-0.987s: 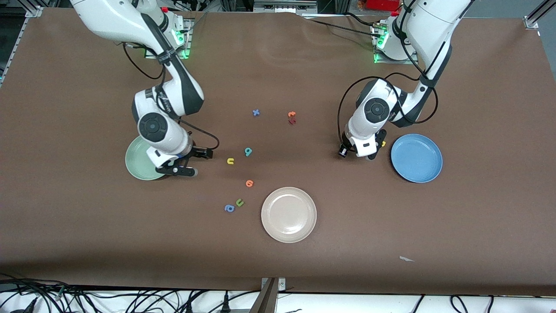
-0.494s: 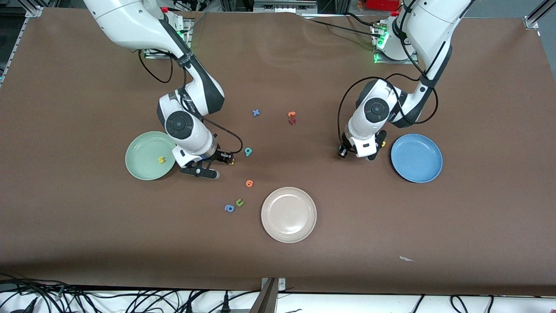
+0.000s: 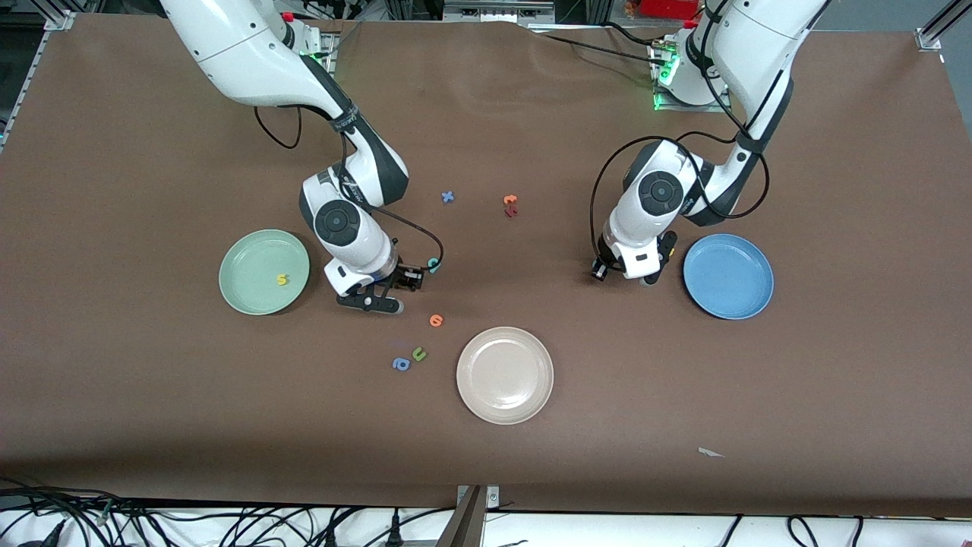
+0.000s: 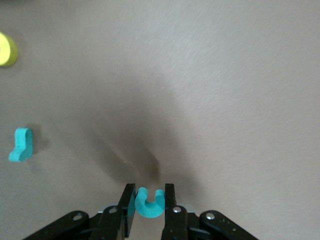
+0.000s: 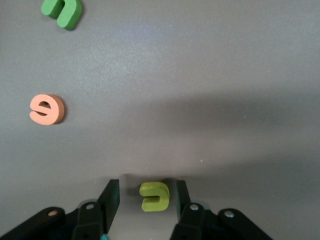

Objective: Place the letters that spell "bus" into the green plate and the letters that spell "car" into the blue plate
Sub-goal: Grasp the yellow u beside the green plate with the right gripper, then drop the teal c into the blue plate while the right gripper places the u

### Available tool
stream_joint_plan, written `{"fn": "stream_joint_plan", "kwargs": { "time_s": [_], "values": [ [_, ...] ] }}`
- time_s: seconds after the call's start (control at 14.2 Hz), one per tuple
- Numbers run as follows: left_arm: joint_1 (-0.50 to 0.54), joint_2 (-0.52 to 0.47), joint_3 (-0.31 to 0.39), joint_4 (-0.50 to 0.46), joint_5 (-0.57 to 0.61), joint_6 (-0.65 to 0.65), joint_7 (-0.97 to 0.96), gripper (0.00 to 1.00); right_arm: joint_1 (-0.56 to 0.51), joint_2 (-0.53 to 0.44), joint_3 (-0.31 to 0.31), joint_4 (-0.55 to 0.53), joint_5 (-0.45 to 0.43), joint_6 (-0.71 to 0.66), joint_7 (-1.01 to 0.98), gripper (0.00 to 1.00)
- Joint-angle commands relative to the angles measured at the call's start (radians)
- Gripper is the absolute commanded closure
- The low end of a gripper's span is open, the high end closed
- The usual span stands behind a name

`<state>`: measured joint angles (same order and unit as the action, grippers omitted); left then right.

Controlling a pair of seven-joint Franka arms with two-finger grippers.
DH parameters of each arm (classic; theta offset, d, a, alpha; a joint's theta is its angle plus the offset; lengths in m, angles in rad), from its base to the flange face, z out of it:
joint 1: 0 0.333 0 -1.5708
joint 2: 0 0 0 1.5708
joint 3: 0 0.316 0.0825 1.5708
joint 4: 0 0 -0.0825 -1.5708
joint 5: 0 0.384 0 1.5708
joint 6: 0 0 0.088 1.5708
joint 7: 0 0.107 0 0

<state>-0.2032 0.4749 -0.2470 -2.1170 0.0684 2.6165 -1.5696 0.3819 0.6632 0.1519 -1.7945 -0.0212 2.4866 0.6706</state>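
The green plate [image 3: 243, 258] holds a yellow "s" [image 3: 282, 279]. Beside it toward the table's middle, my right gripper [image 5: 147, 184] is open and low over the table, its jaws on either side of the yellow "u" [image 5: 155, 196] without touching it. The teal looped letter [image 3: 434, 264] peeks out next to that hand [image 3: 391, 289]. My left gripper [image 4: 150, 189] is shut on the teal "c" [image 4: 150, 204], low beside the blue plate [image 3: 727, 276]. The teal "r" [image 4: 21, 145] and the yellow "a" [image 4: 5, 48] lie close by on the table.
A cream-white plate [image 3: 504, 374] sits nearer the front camera. An orange letter [image 3: 436, 320], a green "u" [image 3: 418, 353] and a blue "a" [image 3: 400, 364] lie between it and the right hand. A blue "x" [image 3: 448, 197] and orange and red letters [image 3: 510, 205] lie farther back.
My right arm has swung from over the green plate, where the yellow "s" now lies, to the yellow "u", and its jaws have narrowed. My left gripper has closed on the teal "c".
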Motion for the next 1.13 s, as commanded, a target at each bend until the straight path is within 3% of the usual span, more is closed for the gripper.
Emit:
{"fn": "stream_joint_plan", "kwargs": {
  "time_s": [0.0,0.14,0.21,0.28,0.49,0.71,0.78,0.92,1.06],
  "values": [
    [0.069,-0.125,-0.008,-0.008,0.031,-0.065,0.046,0.98,0.002,0.021,0.002,0.021,-0.014,0.0,0.007,0.46],
    [0.117,-0.173,-0.009,0.02,0.019,-0.174,0.144,0.97,0.002,0.026,0.002,0.021,-0.016,0.0,0.006,0.5],
    [0.152,-0.183,-0.011,0.037,0.015,-0.231,0.228,0.97,0.003,0.026,0.002,0.02,-0.017,-0.002,0.006,0.57],
    [0.194,-0.196,-0.011,0.052,0.013,-0.286,0.338,0.97,0.003,0.027,0.002,0.014,-0.017,-0.002,0.006,0.59],
    [0.327,-0.21,-0.009,0.057,0.013,-0.415,0.729,0.94,0.003,0.033,0.0,0.012,-0.028,-0.005,-0.008,0.77],
    [0.465,-0.197,-0.009,0.042,0.013,-0.437,1.05,0.92,0.0,0.024,-0.003,0.018,-0.028,-0.027,-0.022,0.84],
    [0.476,-0.178,-0.009,0.043,0.013,-0.432,1.084,0.91,-0.003,0.012,-0.006,0.024,-0.028,-0.059,-0.028,0.84],
    [0.476,-0.132,-0.008,0.043,0.016,-0.408,1.094,0.82,-0.008,-0.04,-0.02,0.027,-0.028,-0.136,-0.077,0.84],
    [0.478,-0.093,-0.008,0.04,0.019,-0.38,1.094,0.68,-0.009,-0.092,-0.072,0.027,-0.026,-0.231,-0.182,0.84]
  ]
}}
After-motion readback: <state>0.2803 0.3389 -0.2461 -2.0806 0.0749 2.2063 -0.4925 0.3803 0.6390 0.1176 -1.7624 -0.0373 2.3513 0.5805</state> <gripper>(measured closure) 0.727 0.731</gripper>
